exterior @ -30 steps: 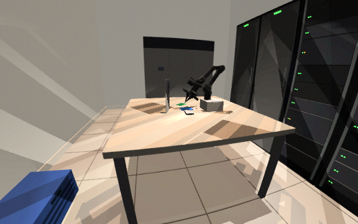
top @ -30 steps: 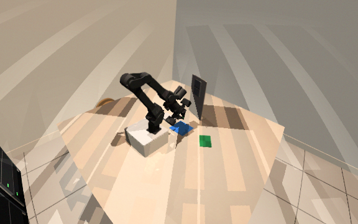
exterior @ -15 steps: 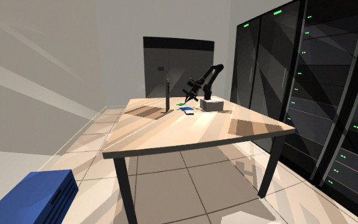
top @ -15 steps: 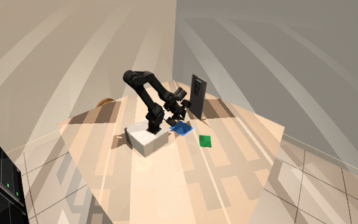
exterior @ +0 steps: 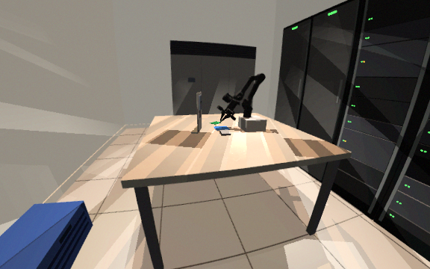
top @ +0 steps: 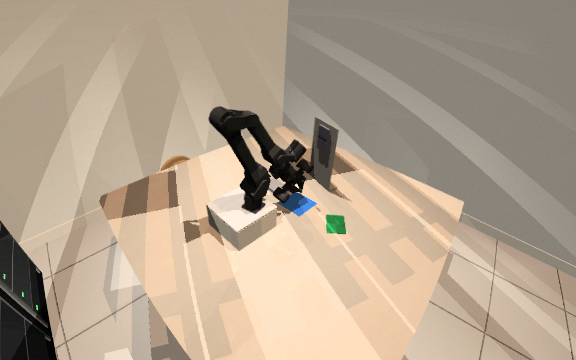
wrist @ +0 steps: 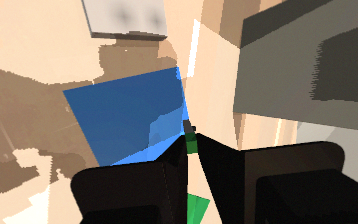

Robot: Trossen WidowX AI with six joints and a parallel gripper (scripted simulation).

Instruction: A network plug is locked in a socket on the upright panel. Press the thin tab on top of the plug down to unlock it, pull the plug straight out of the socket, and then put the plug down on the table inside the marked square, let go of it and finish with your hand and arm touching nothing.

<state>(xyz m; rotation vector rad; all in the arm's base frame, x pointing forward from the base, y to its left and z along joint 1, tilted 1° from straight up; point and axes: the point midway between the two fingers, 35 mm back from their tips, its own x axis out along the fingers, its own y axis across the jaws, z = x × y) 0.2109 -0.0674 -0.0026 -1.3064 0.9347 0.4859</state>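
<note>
The gripper [top: 300, 187] [exterior: 221, 120] [wrist: 191, 139] points down in front of the panel, shut on the small network plug. The plug [wrist: 192, 146] shows green with a dark end between the fingertips; the fingers hide the rest. Its tab cannot be made out. The upright grey panel [top: 322, 172] [exterior: 199, 112] [wrist: 280, 75] stands apart from the gripper. A blue square [top: 299, 204] [exterior: 221, 128] [wrist: 125, 115] lies on the table close to the fingertips. A green square [top: 336, 224] [exterior: 215, 122] [wrist: 198, 206] lies farther off. The plug's exact height above the table is hard to tell.
A flat light-grey block [exterior: 225, 132] [wrist: 125, 17] lies beside the blue square. The arm's base stands on a pale box [top: 240, 231] [exterior: 253, 124]. The panel rises on the other side of the blue square from that box.
</note>
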